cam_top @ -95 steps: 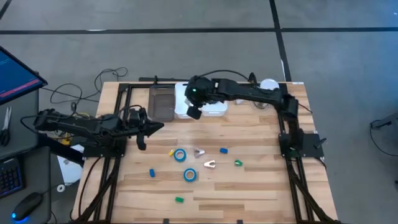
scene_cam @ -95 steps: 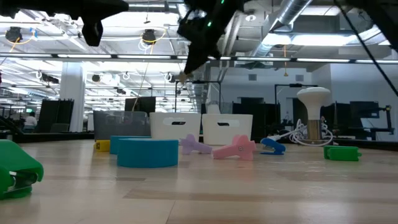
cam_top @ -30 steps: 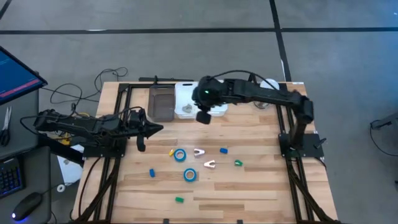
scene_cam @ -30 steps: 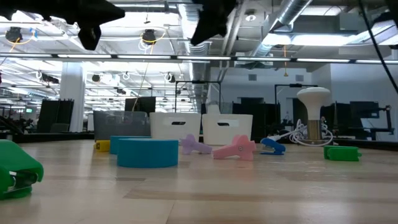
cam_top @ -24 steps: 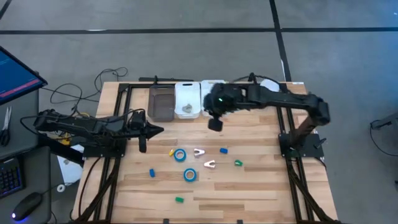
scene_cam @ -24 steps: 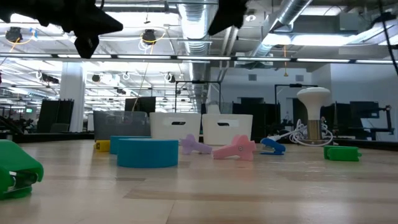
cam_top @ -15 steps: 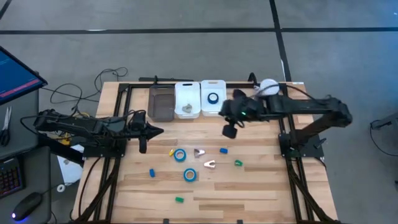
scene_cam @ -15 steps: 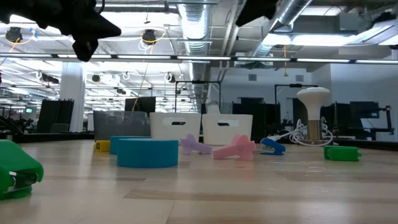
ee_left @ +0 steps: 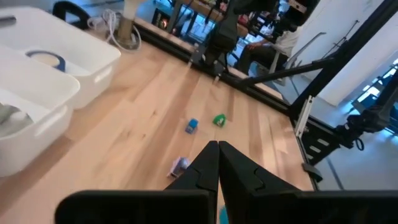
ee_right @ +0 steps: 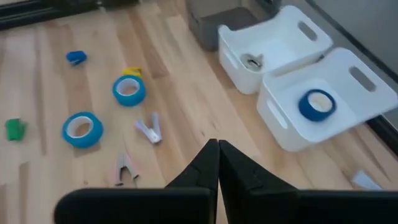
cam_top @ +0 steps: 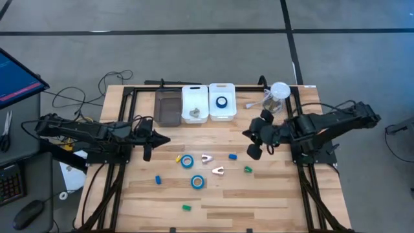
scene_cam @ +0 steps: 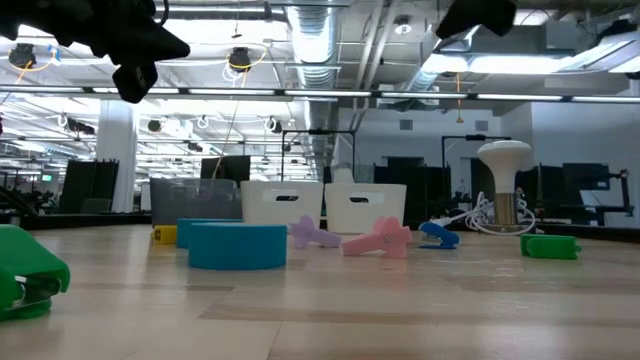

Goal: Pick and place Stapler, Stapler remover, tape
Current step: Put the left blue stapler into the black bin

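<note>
A wooden worktop [cam_top: 259, 194] holds small office items and three bins along its far edge. The right gripper [cam_top: 253, 153] hangs above the worktop on the robot's right side, its fingers [ee_right: 214, 163] pressed together and holding nothing. Ahead of those fingers, in the right wrist view, lie two loose rolls of blue tape [ee_right: 129, 90] and [ee_right: 81, 129], both flat on the wood and a little apart from each other. Between the fingers and the nearer roll lie a lilac staple remover [ee_right: 149, 130] and a pink staple remover [ee_right: 125, 167]. Beyond the rolls are a small blue stapler [ee_right: 76, 58], a yellow stapler [ee_right: 132, 71] just beside the farther roll, and a green stapler [ee_right: 13, 128].

To one side of the right fingers stand two white bins. The nearer white bin [ee_right: 367, 109] holds a third roll of blue tape [ee_right: 316, 104]. The next white bin [ee_right: 286, 31] holds a small grey metal item [ee_right: 251, 61]. A grey bin [cam_top: 167, 107] stands past that.

The left gripper [cam_top: 147, 138] waits at the robot's left side of the worktop, its fingers [ee_left: 214, 163] together and empty. Ahead of them lie a blue stapler [ee_left: 192, 126] and a green stapler [ee_left: 219, 120].
</note>
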Controlling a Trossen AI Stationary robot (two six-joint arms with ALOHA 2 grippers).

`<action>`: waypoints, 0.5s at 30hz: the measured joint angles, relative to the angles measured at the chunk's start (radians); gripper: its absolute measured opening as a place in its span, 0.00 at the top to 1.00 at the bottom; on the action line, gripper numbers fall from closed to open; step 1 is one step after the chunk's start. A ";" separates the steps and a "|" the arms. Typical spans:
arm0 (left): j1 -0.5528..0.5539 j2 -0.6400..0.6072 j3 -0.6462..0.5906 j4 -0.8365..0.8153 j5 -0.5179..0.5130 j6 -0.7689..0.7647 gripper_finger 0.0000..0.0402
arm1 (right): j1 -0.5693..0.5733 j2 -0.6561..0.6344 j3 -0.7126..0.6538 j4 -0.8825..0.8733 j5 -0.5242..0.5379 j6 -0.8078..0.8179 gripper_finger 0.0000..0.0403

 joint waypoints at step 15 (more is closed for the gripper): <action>-0.146 0.227 0.209 -0.084 -0.054 -0.012 1.00 | 0.130 0.014 -0.001 -0.175 0.165 0.210 1.00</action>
